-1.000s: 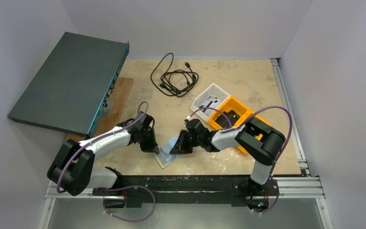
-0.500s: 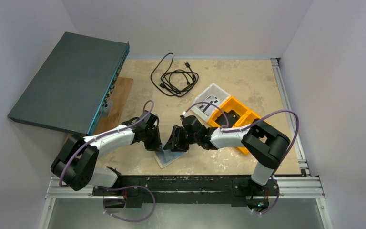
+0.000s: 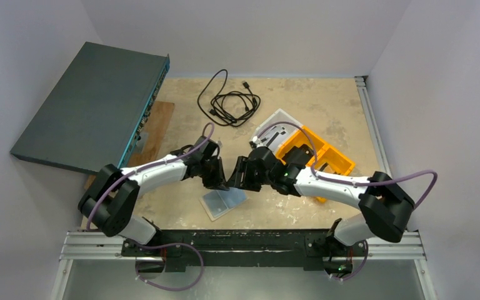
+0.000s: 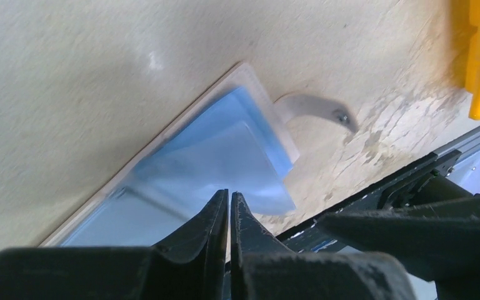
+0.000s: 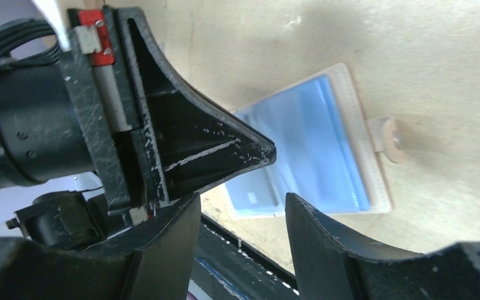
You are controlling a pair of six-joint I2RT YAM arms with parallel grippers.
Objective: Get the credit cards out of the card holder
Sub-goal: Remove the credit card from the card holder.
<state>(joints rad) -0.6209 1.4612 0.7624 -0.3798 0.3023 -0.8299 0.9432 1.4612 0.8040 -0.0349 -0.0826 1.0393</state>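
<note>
The card holder (image 3: pixel 223 202) lay open and flat on the table (image 3: pixel 325 106), near the front edge, with its blue inside facing up. The left gripper (image 4: pixel 229 195) hung just above its far side, fingers pressed together with nothing between them. The right gripper (image 5: pixel 242 201) hung close beside it, fingers apart and empty. A card maybe peeked from a pocket, but it was too blurry to tell.

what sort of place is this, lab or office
Most likely a robotics lab test cell. A left arm and right arm are bolted to a metal rail at the table's near edge, plain white walls box it in, and props like a black cable and an orange bin lie about.
</note>
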